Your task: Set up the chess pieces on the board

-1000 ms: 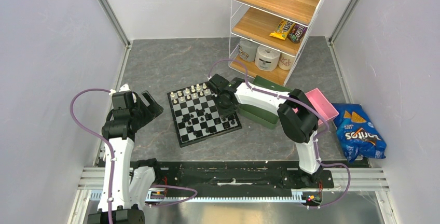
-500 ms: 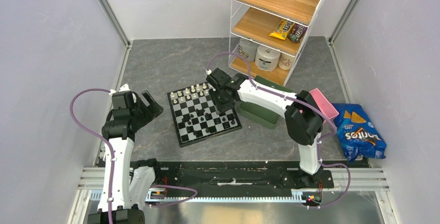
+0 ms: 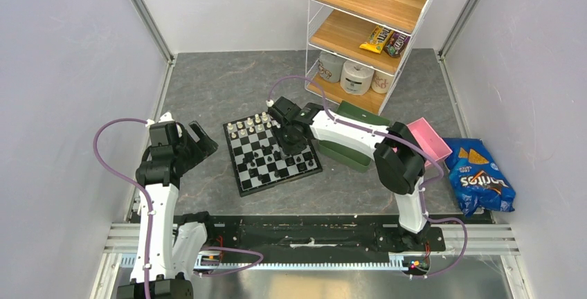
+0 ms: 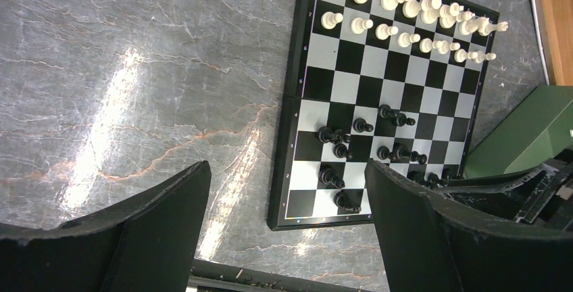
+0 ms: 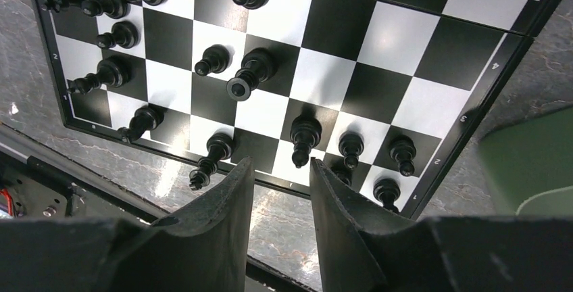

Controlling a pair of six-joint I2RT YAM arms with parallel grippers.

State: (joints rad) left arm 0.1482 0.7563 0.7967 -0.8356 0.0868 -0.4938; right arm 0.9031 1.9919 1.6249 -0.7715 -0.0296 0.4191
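Observation:
The board (image 3: 244, 187) lies at the table's middle, turned slightly. Cream-white chess pieces (image 3: 253, 122) fill its two far rows. Black chess pieces (image 3: 266, 162) are scattered over the near half, all standing upright. My right gripper (image 3: 287, 140) hovers over the board's right half; in the right wrist view it (image 5: 282, 163) is open with a narrow gap and nothing between its fingers, above the black pieces (image 5: 250, 76) by the board's edge (image 5: 513, 42). My left gripper (image 4: 287, 170) is wide open and empty, left of the board (image 4: 292, 89).
A dark green tray (image 3: 346, 152) lies against the board's right side, with a pink tray (image 3: 432, 140) beyond it. A wire rack with wooden shelves (image 3: 367, 29) stands at the back right. A blue chip bag (image 3: 481, 181) rests at the far right.
My right gripper has moved left from the board's right edge toward its middle, and its jaws have parted a little. The left arm has not moved.

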